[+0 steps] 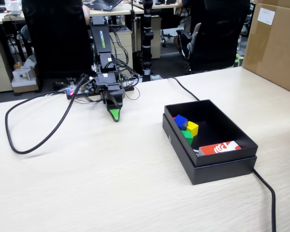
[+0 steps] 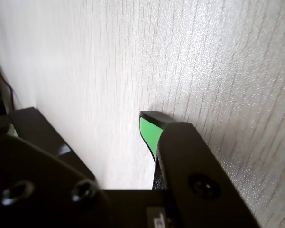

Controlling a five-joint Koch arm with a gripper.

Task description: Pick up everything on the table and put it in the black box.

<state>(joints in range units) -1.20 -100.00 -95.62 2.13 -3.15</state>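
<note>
Light beige wood-grain laminate: the desk (image 1: 101, 183), a broad surface filling most of the fixed view and the whole background of the wrist view, where its fine grain runs in parallel lines.

Black box (image 1: 217, 169): shallow, matte, standing on the right half of the desk in the fixed view, its long side angled away from the camera. Contents: blue cube (image 1: 181, 121), yellow cube (image 1: 192, 128), green cube (image 1: 187, 137), clustered at the far left inner corner and touching one another; a sliver of red shows behind the blue one, too small to identify. A red-and-white packet (image 1: 220, 147) lies at the near end of the box.

Arm: black, seated at the far edge of the desk, folded down. Gripper (image 1: 115, 115): green-tipped, pointing down close to the desk, well apart from the box; jaws overlap in both views, so whether it is clenched or released cannot be told. Nothing visible between them.

Black cable (image 1: 34, 140): loops across the left of the desk.

Room: office, black chairs (image 1: 217, 34), other desks behind, brown carton (image 1: 275, 43) at far right.
</note>
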